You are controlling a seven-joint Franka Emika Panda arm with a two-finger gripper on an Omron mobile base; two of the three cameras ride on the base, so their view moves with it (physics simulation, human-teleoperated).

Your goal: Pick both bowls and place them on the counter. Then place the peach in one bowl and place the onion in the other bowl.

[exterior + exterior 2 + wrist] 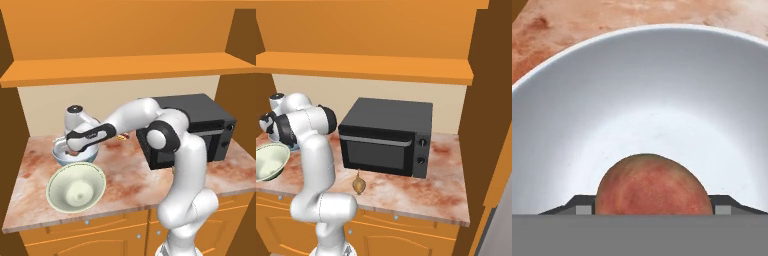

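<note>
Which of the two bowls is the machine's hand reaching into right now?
The white bowl with the blue outside, farther back on the counter. The end effector holds the peach over its inside. The wider cream bowl sits nearer the front edge.

No readable text, labels, brand names, numbers or signs appear anywhere in these views. The black microwave (387,138) has a plain front with two round knobs at its right side, and no markings can be made out beside them. The bowls, the marbled counter (421,192) and the orange cabinets carry no lettering, and the robot arm has only a small white logo, too small to read.
</note>
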